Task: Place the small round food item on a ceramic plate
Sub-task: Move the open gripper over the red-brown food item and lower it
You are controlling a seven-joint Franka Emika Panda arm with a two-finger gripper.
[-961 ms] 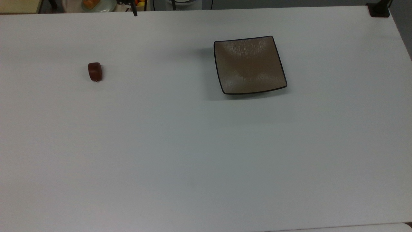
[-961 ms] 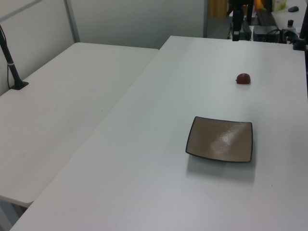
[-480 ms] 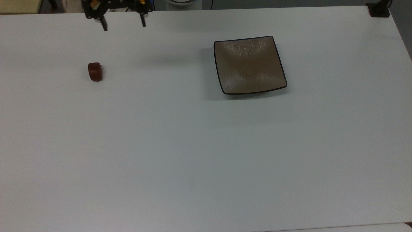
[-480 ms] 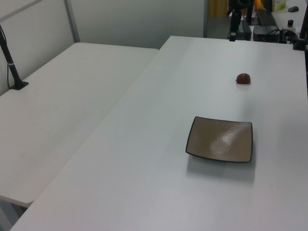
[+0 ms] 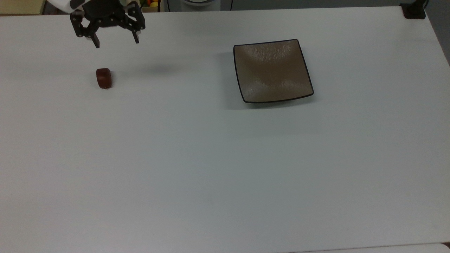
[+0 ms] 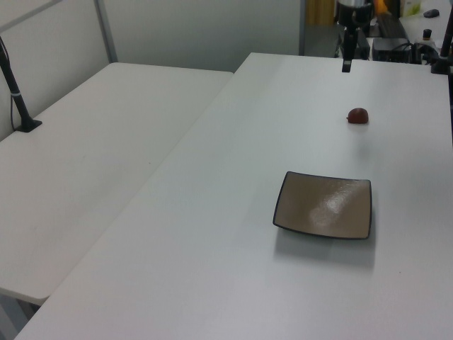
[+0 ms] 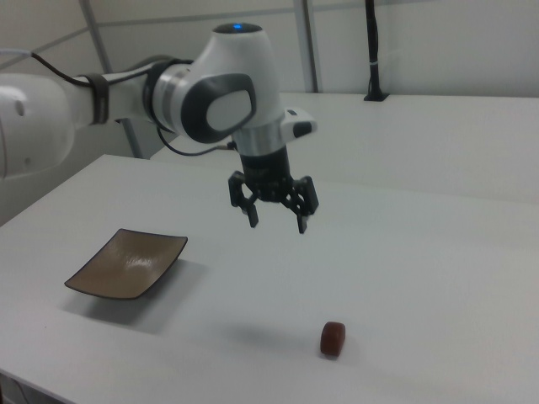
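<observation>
Though glossy, barrel-shaped food item

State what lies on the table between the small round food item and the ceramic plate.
Nothing: in the top view, bare white table runs from the small round food item to the ceramic plate.

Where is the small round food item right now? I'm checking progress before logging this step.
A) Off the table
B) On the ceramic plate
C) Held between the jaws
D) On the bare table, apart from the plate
D: the small round food item lies on the white table, well clear of the empty ceramic plate, with the open gripper above it.
</observation>
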